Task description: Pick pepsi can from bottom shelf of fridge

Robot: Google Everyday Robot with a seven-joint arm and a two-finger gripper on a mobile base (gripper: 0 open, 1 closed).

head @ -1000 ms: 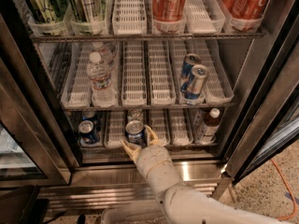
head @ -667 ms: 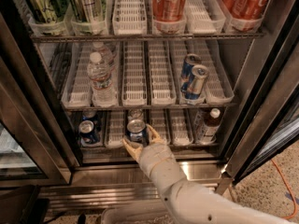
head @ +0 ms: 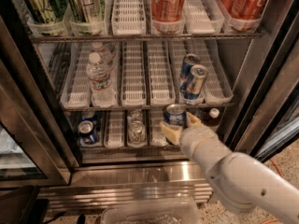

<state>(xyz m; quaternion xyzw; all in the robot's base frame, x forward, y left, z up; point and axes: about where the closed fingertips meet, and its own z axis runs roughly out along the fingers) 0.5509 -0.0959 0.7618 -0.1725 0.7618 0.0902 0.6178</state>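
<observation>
With our beige end effector (head: 180, 125) clamped around the short dark blue pepsi can (head: 175, 114) at the bottom shelf (head: 114, 133), we should draw it straight out, upright, clear of the middle rack (head: 140, 107).

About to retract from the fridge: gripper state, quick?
Gripper: closed on the pepsi can, at the front of the bottom shelf.

Table (head: 122, 148): lowest wire rack, fitted with white lane trays (head: 114, 130). On it, left to right: dark blue can (head: 88, 132); silver-topped can (head: 136, 131), second can (head: 135, 115) behind; white-capped dark bottle (head: 212, 116). Claw (head: 180, 125) at rack front, clamped around pepsi can (head: 175, 115).
</observation>
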